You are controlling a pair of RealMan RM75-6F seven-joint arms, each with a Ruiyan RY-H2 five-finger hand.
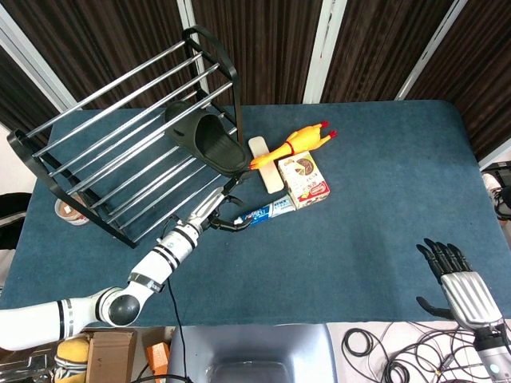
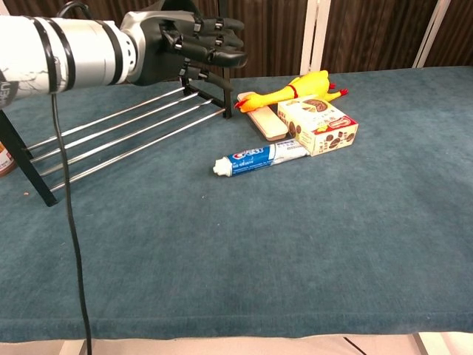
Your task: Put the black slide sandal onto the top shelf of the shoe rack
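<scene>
Far left in head view, a small round container (image 1: 70, 212) is sitting on the table (image 1: 383, 191) beside the shoe rack's left end. The rack is standing on the left half of the blue cloth, chrome bars running diagonally. The black slide sandal (image 1: 206, 141) is lying on the top shelf bars at the rack's right end, sole down, its heel end reaching past the shelf's edge.

Left hand (image 1: 217, 214) is hovering just right of the rack's lower front corner, below the sandal, fingers (image 2: 214, 46) spread apart and lightly curled, holding nothing. In chest view it is hanging in front of the rack's end frame, clear of the bars.

Just beside its fingertips a toothpaste tube (image 1: 267, 211) is lying flat. Next over, a wooden brush (image 1: 264, 163), a yellow rubber chicken (image 1: 289, 145) resting partly across it, and a snack box (image 1: 304, 179) are clustered together.

Right hand (image 1: 457, 281) is sitting at the table's near right corner, fingers extended and apart, empty, well away from everything.
</scene>
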